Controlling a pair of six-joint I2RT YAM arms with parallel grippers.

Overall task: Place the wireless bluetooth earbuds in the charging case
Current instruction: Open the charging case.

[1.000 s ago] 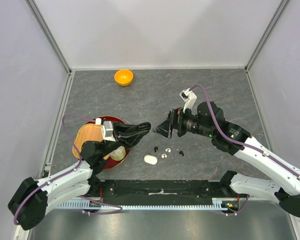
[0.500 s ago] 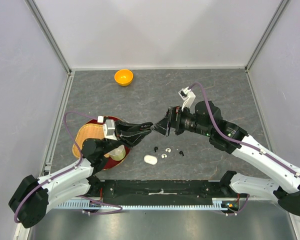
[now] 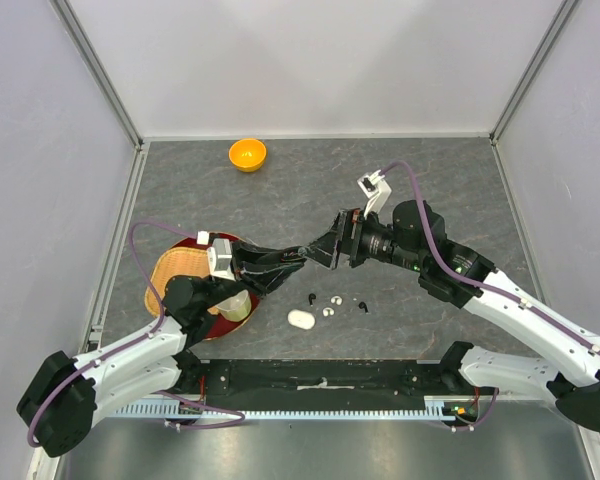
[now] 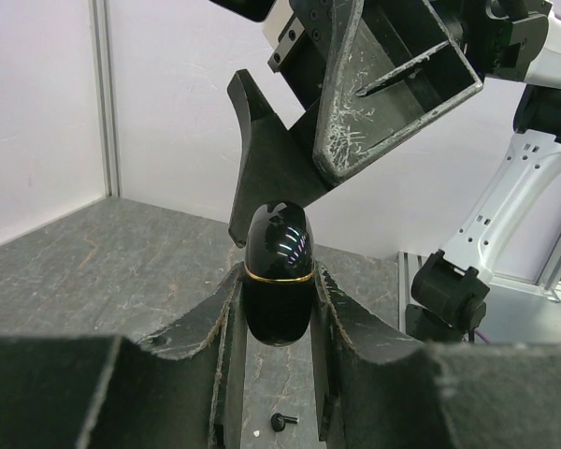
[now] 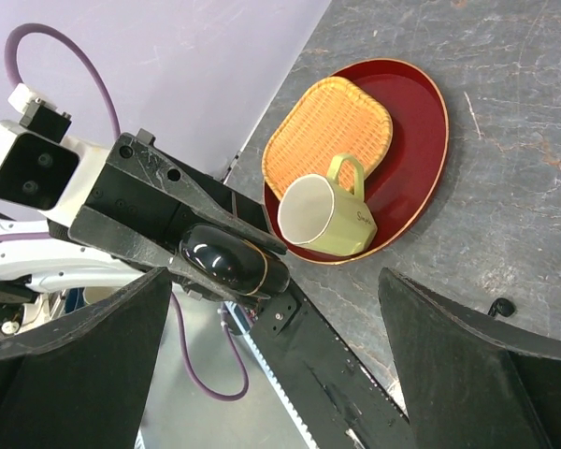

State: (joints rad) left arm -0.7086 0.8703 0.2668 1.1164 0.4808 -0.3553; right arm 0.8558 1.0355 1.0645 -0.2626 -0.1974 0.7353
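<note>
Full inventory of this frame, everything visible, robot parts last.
black case: 1, glossy black with a gold seam, upright in the left hand, above the table
white case: 1, white, on the table near the front edge
black earbuds: 2, black, on the table either side of the white pair
white earbuds: 2, white, on the table right of the white case
bowl: 1, orange, far side of the table
plate: 1, dark red, left side of the table
basket: 1, woven orange, on the plate
mug: 1, pale green, on the plate beside the basket
table: 1, grey
left hand: 1, black, shut on the black case
right hand: 1, black, open, facing the case
</note>
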